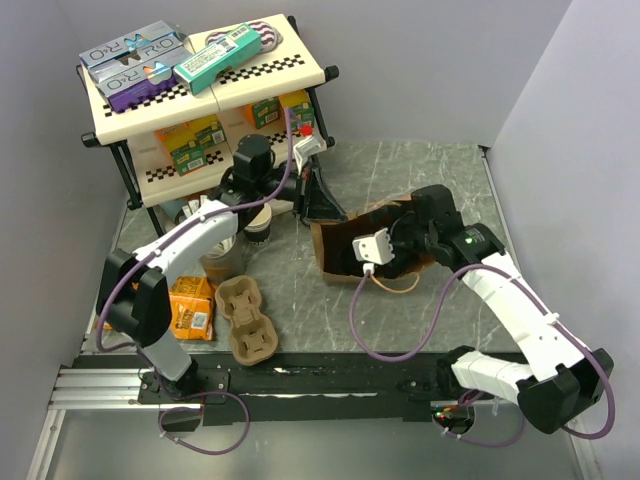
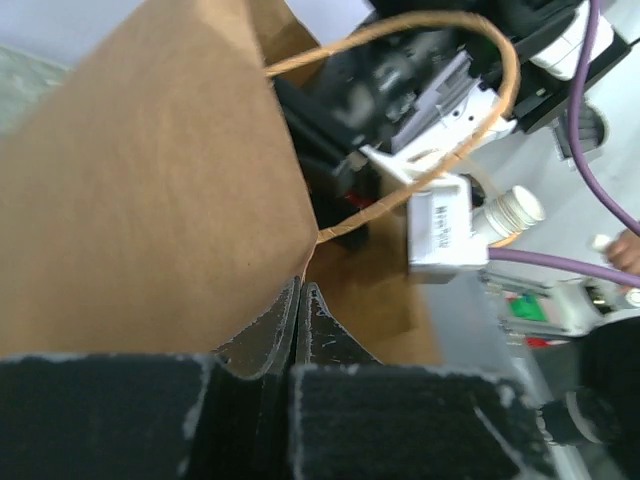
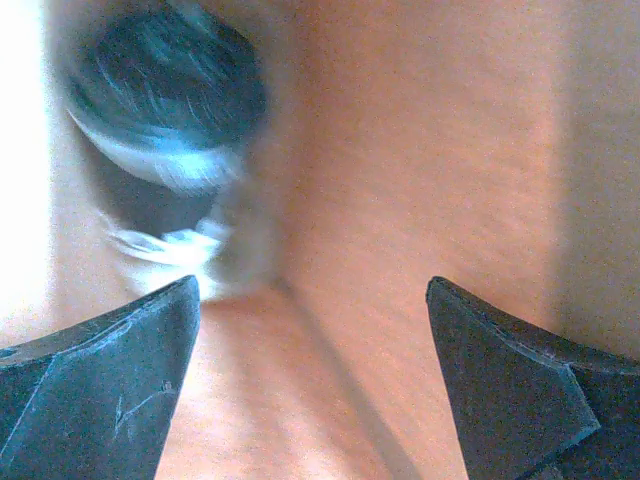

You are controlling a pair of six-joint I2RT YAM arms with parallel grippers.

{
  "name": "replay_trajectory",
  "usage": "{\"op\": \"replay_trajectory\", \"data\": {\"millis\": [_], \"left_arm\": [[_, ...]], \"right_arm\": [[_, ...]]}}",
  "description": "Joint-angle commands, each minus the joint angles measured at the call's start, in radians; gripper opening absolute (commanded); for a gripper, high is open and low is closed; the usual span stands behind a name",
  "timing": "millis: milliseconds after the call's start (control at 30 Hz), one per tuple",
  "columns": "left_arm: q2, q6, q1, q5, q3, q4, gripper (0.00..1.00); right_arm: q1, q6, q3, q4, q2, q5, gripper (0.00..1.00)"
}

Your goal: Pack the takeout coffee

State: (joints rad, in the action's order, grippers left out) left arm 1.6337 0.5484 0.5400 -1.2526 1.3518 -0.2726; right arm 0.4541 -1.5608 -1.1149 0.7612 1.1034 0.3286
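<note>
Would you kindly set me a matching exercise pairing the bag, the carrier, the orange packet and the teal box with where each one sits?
Things:
1 bag
2 carrier
3 orange packet
4 teal box

Places:
a on the top shelf
b far left on the table
c standing mid-table
d empty, just right of the packet

Pairs: 1-c, 2-d, 3-b, 4-a
</note>
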Motion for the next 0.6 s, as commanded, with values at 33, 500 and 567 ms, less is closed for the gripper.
{"op": "replay_trajectory", "data": {"millis": [33, 500, 567], "left_arm": [[0.046, 0.057, 0.006, -0.051, 0.064, 0.131, 0.01], [-0.044, -0.126, 0.014, 0.025, 0.021, 0.219, 0.01], [-0.122, -0.195, 0.024, 0.044, 0.001, 0.220, 0.01]], "right_arm": [[0.020, 0.116, -0.068, 0.199, -0.010, 0.012, 1.00], [0.176, 0.356, 0.064, 0.118, -0.167, -0.040, 1.00], [0.244, 0.395, 0.104, 0.075, -0.218, -0.074, 1.00]]}}
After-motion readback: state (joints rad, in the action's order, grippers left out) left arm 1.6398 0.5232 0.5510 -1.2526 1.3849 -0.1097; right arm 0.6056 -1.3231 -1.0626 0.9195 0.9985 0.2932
